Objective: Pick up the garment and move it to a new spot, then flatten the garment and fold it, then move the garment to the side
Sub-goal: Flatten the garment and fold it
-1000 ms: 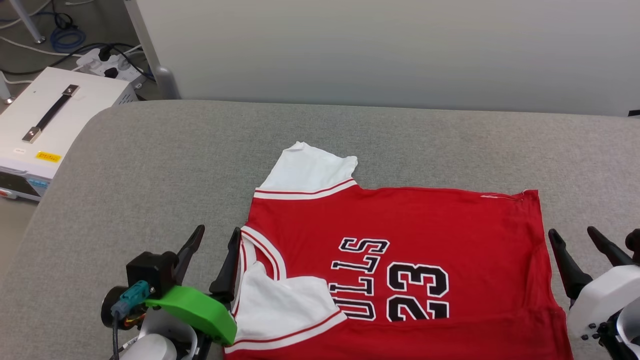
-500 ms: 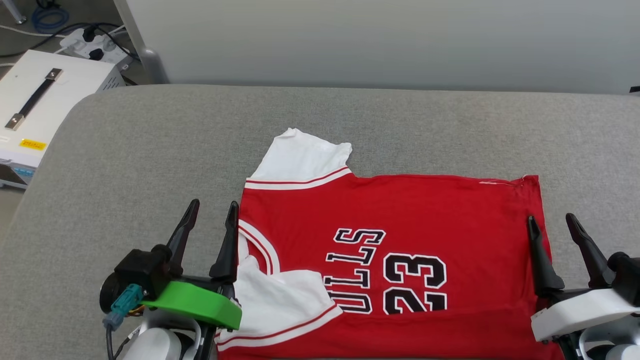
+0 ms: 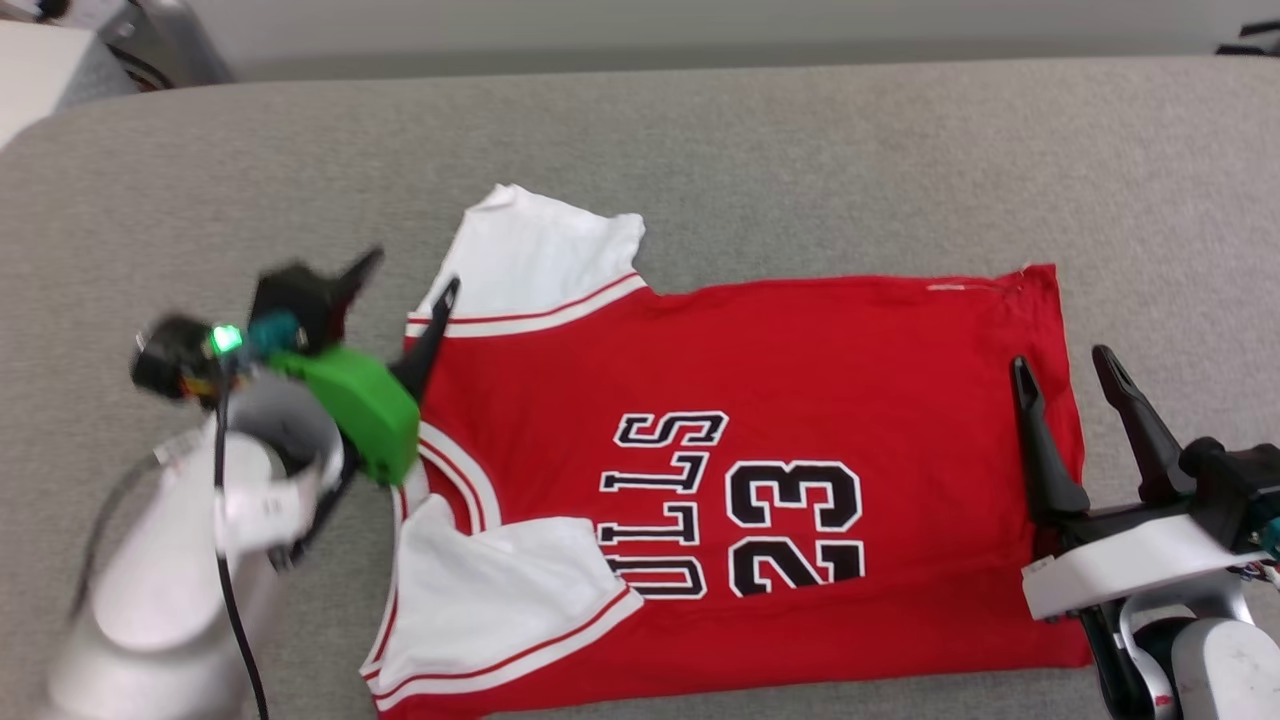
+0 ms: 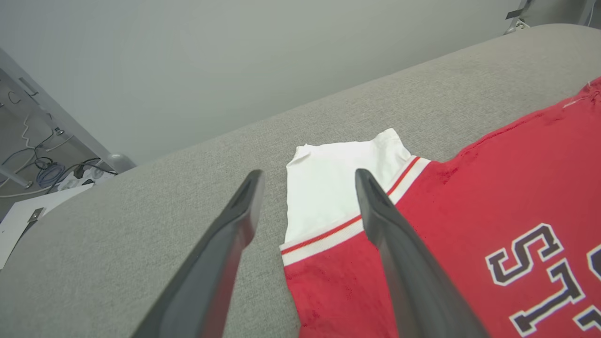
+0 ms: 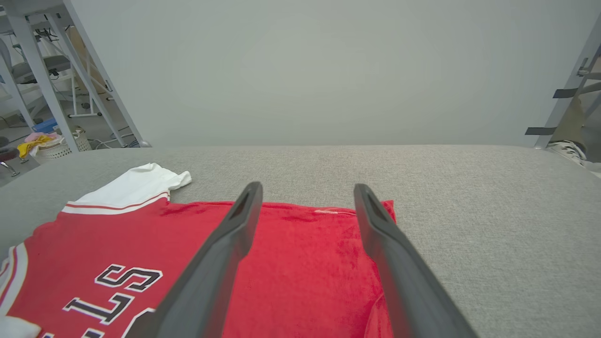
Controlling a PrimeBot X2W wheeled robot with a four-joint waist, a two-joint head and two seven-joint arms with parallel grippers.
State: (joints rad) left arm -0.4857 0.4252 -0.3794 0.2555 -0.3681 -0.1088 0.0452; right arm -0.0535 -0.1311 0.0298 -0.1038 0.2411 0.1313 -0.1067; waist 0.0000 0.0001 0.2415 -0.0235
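Left gripper (image 3: 410,272): fingers spread wide, nothing between them. Its tips hover at the far white sleeve (image 3: 530,250), right finger over the striped trim band, left finger over bare cushion. The wrist view agrees: left gripper (image 4: 308,172) straddles that sleeve's left edge. Right gripper (image 3: 1060,358) is equally wide and empty, with its left finger above the hem end of the shirt and its right finger just off it.

The garment (image 3: 800,400) is a red basketball-style T-shirt with white short sleeves and red-and-white striped trim. It lies flat mid-cushion, front up, collar left, hem right. The black white-outlined lettering and "23" (image 3: 790,525) read sideways. The near white sleeve (image 3: 490,590) is folded in over the chest and covers the first letter. The far sleeve lies flat, pointing away.

Versus half a second ago, the head camera has tipped down, so the whole frame has shifted. The shirt's lie is unchanged. The left arm has swung from beside the collar up to the far sleeve and is motion-blurred. The right gripper is roughly where it was against the hem.

Around:
- padded grey fabric surface (image 3: 800,150)
- plain grey wall (image 5: 300,70) behind
- white case with black strap handle (image 4: 56,202) far left on the floor
- power strip with cables (image 4: 80,174) beside the case
- metal frame legs (image 5: 47,80)

The green wrist housing (image 3: 360,410) hides part of the striped neckband in the head view.
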